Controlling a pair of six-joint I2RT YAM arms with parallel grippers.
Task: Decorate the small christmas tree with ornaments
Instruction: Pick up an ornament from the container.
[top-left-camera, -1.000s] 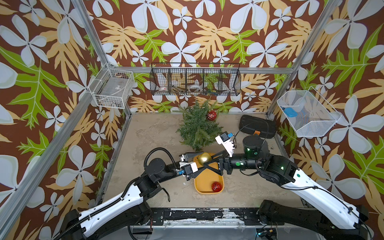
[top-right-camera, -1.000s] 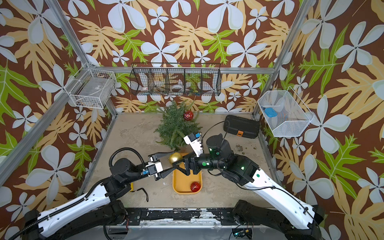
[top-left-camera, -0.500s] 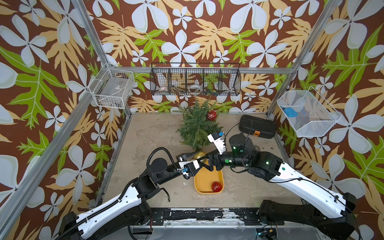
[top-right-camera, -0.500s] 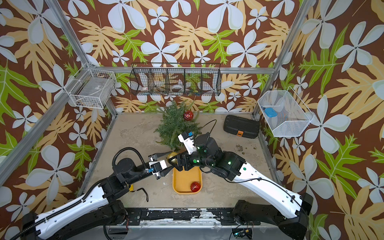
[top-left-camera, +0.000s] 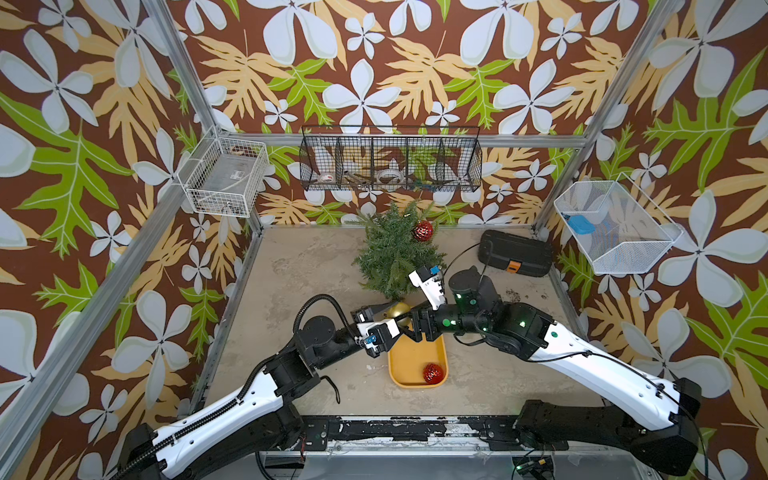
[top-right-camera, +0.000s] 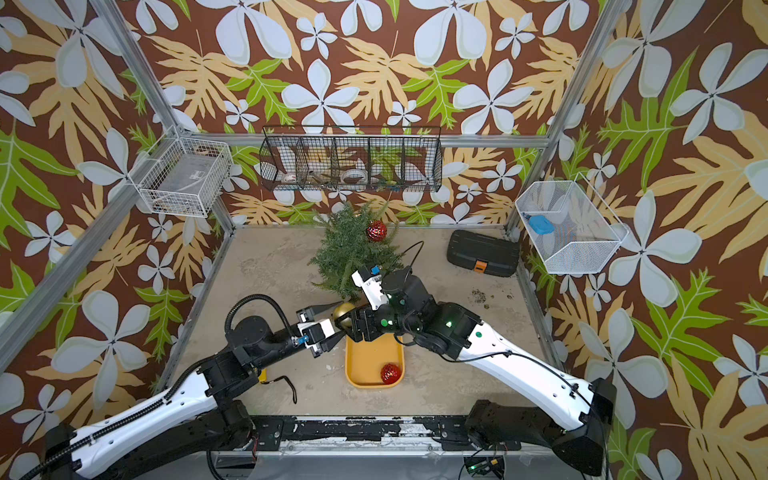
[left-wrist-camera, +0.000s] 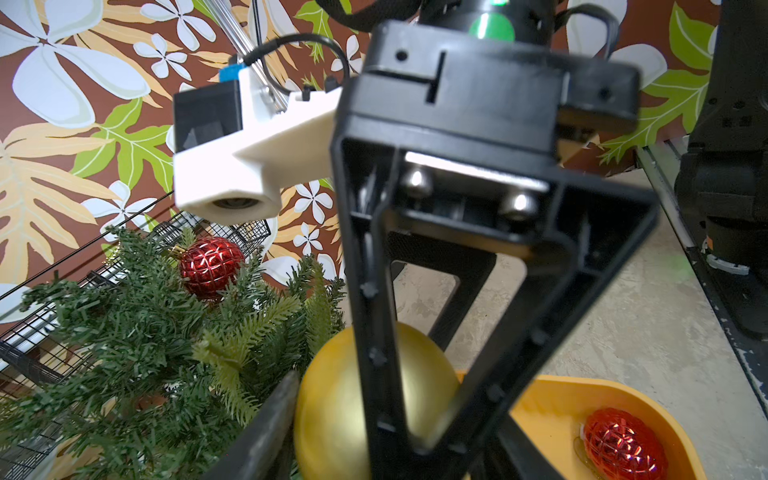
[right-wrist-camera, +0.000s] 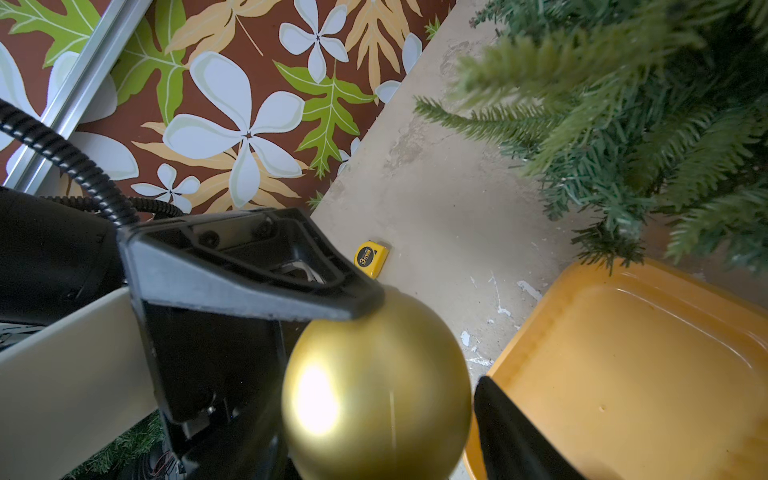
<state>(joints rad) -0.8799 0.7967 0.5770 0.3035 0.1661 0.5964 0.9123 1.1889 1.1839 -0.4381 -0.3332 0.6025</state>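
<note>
The small christmas tree (top-left-camera: 390, 253) stands at the back middle of the table, with a red ornament (top-left-camera: 423, 231) hanging near its top. My left gripper (top-left-camera: 397, 318) is shut on the gold ornament (top-left-camera: 398, 309), held high above the far end of the yellow tray (top-left-camera: 409, 361). In the right wrist view one left finger (right-wrist-camera: 332, 299) presses on the ball (right-wrist-camera: 374, 386). My right gripper (top-left-camera: 405, 328) faces the left one, its jaws open around the same ball. One right finger (right-wrist-camera: 507, 428) stands a sliver off it. Another red ornament (top-left-camera: 432, 372) lies in the tray.
A black case (top-left-camera: 515, 257) lies at the back right. A yellow tape measure (right-wrist-camera: 371, 258) sits on the table under the left arm. A black wire basket (top-left-camera: 390, 162) hangs on the back wall. White wire baskets (top-left-camera: 224, 178) (top-left-camera: 615, 224) hang on the side walls.
My right arm has swung left toward the left gripper. Its jaws have come around the gold ornament and narrowed. The left gripper has kept its hold, almost still.
</note>
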